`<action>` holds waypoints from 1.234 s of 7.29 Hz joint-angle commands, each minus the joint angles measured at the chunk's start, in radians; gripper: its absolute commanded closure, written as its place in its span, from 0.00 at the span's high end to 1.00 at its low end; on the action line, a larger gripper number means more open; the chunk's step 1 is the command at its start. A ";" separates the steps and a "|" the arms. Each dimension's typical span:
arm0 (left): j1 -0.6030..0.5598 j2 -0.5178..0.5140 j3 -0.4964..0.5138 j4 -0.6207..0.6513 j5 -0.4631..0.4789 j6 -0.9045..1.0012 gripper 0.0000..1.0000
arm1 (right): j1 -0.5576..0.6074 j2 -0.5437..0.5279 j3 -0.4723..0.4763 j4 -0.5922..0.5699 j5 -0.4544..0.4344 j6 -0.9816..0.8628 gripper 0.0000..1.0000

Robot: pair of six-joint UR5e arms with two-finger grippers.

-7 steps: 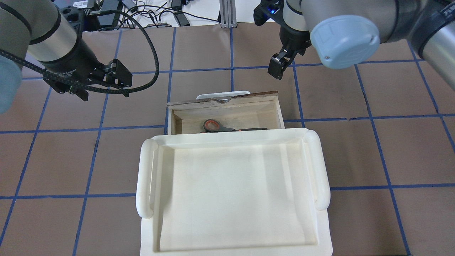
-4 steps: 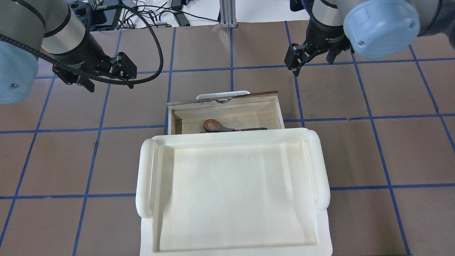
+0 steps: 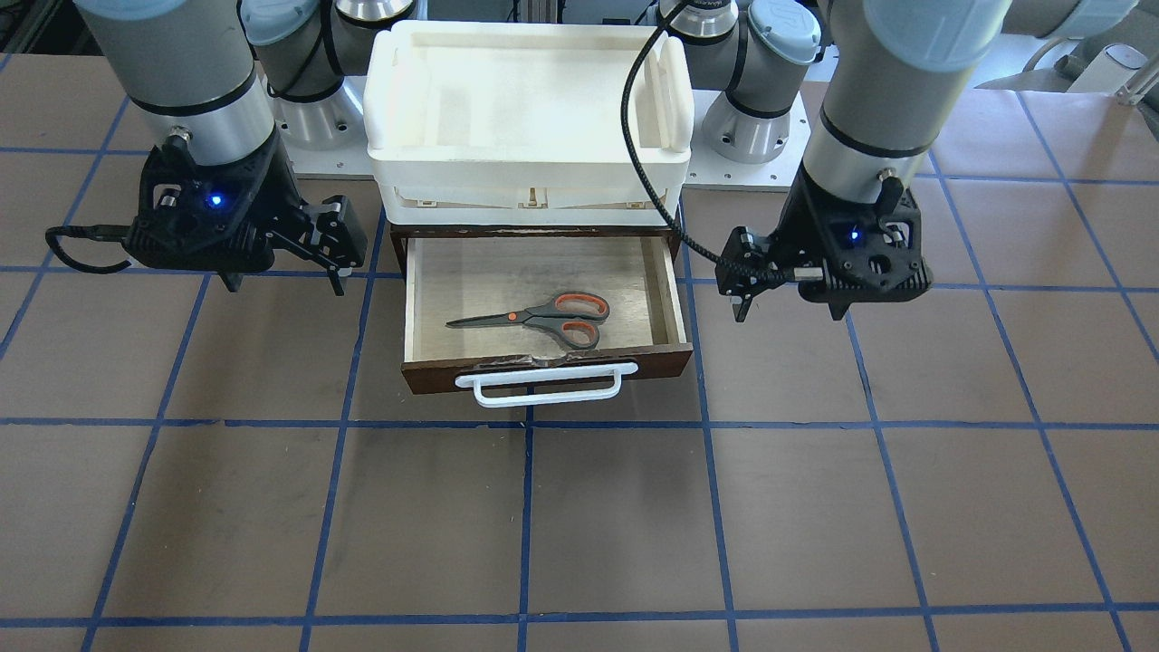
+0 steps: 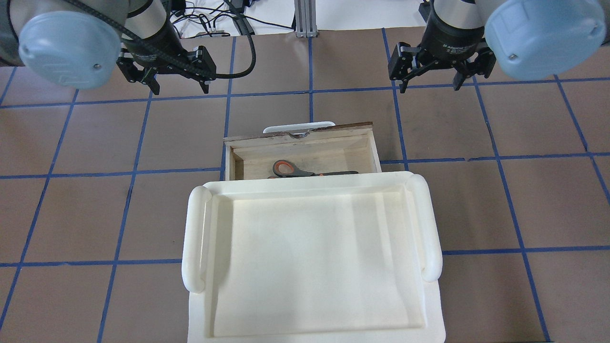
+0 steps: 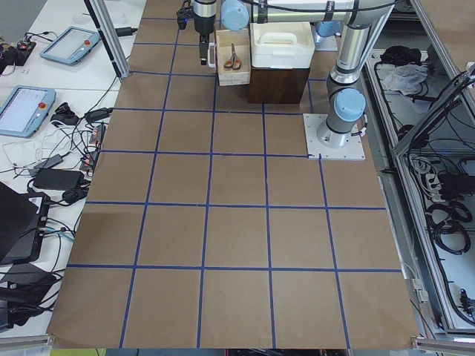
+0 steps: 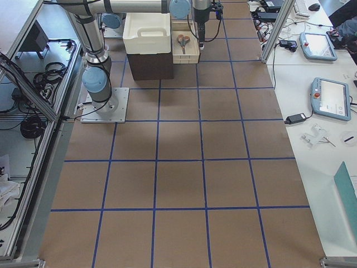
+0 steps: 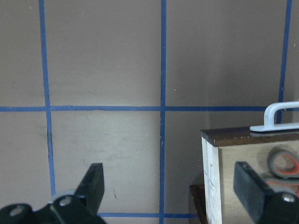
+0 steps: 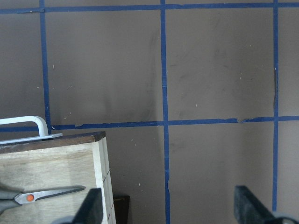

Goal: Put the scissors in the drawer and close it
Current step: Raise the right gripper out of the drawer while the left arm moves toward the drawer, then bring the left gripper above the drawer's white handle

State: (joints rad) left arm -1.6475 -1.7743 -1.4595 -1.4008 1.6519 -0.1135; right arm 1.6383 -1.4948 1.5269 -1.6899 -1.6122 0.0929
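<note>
The scissors [image 3: 543, 317], with grey handles lined orange, lie flat inside the open wooden drawer [image 3: 507, 276]. The drawer's white bar handle [image 3: 543, 391] faces away from the robot. In the overhead view the scissors [image 4: 290, 169] show partly under the tray's edge, inside the drawer [image 4: 295, 137]. My left gripper [image 4: 180, 86] is open and empty, above the table beside the drawer's left corner [image 7: 233, 154]. My right gripper [image 4: 431, 85] is open and empty, beside the drawer's right side [image 8: 56, 172]. In the front view the left gripper [image 3: 790, 308] is on the right and the right gripper [image 3: 285, 279] on the left.
A white plastic tray [image 4: 195, 238] sits on top of the dark cabinet that holds the drawer, and it also shows in the front view [image 3: 525, 181]. Brown table with blue grid tape lies all around. Cables and devices lie beyond the far table edge [image 4: 205, 19].
Both grippers have moved away from the drawer toward the table's far edge, the right one also outward. Both wrists have turned. The scissors and the drawer have not moved.
</note>
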 commanded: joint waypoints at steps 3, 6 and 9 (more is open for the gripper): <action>-0.130 -0.158 0.087 0.011 0.048 -0.200 1.00 | -0.014 -0.015 0.007 -0.020 -0.001 0.002 1.00; -0.173 -0.246 0.090 0.155 0.002 -0.282 1.00 | -0.021 -0.039 0.013 -0.001 -0.011 0.004 1.00; -0.192 -0.284 0.085 0.099 -0.036 -0.327 1.00 | -0.021 -0.071 0.045 0.024 -0.017 -0.007 1.00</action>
State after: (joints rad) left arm -1.8348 -2.0437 -1.3738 -1.2702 1.6364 -0.4192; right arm 1.6169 -1.5506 1.5523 -1.6737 -1.6269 0.0895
